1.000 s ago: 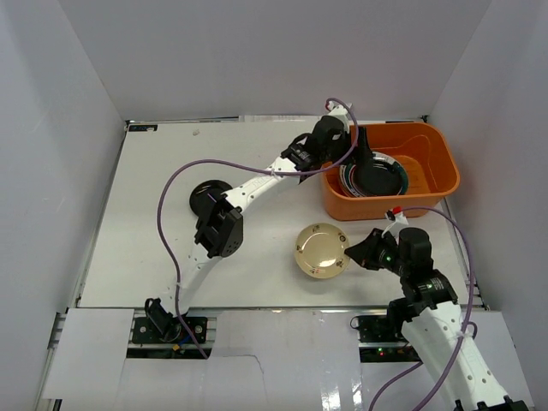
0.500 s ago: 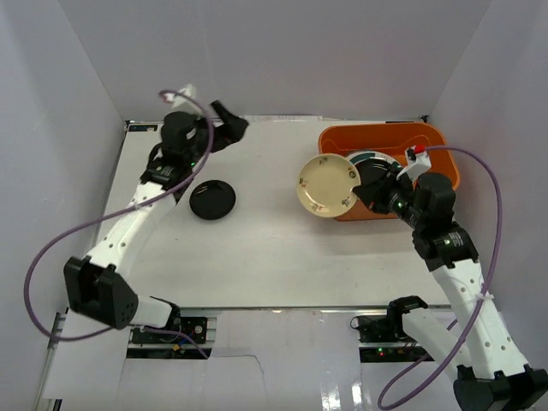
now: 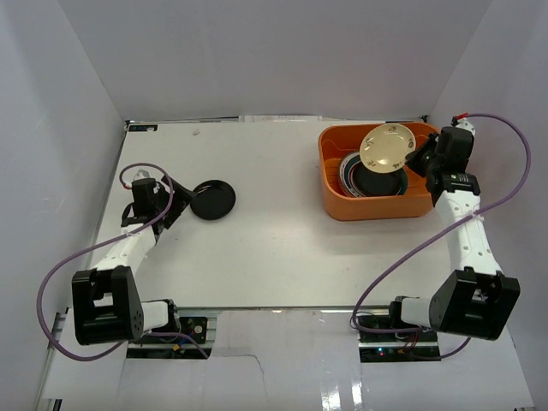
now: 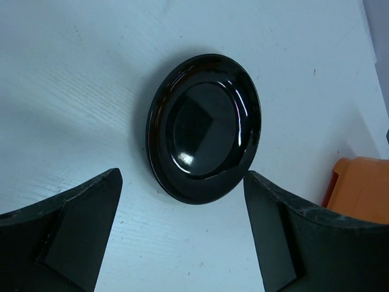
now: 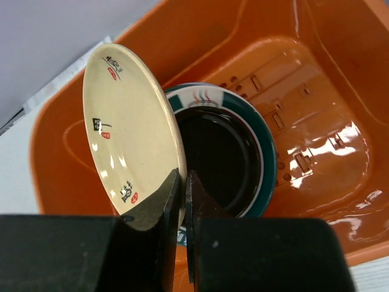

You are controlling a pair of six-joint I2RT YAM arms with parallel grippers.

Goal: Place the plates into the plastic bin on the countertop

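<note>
Two pincers show: the right gripper [image 5: 184, 182] is clamped tight on the rim of the cream plate [image 5: 130, 121], holding it tilted on edge above the stack of plates [image 5: 225, 158] in the orange plastic bin [image 3: 377, 208], which sits at the far right corner of the countertop [image 3: 257, 248]. The left gripper [image 4: 181, 182], jaws spread wide, sits low near the surface's left edge, with a glossy black plate [image 4: 203, 128] lying flat just ahead, clear of both fingers.

White enclosure walls [image 3: 257, 51] around; white sheets [image 3: 282, 338] along near edge
</note>
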